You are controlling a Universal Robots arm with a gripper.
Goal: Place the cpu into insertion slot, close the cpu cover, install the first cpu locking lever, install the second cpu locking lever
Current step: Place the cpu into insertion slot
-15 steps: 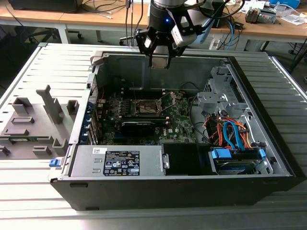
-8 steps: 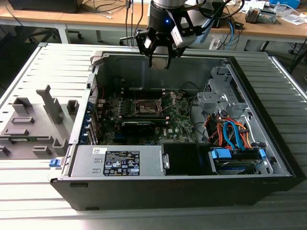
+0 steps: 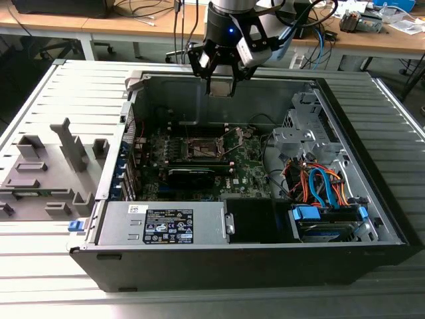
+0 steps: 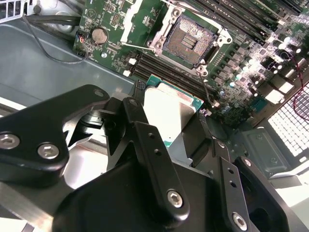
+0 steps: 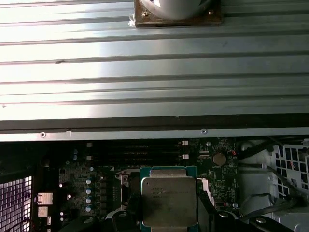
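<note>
Cpu [image 4: 171, 113] is clamped between the part-open jaws in the second wrist view, short of the empty insertion slot [image 4: 188, 41]. In the first wrist view it is held above the motherboard [image 5: 77, 176]. In the exterior view, no step is judged done.

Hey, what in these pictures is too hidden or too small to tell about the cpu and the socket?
Side edges of the cpu, second wrist view: covered by the fingers of the gripper that grips it.
One end of the cpu, first wrist view: cut off by the picture's edge.
Contacts of the insertion slot, exterior view: too small to tell.
</note>
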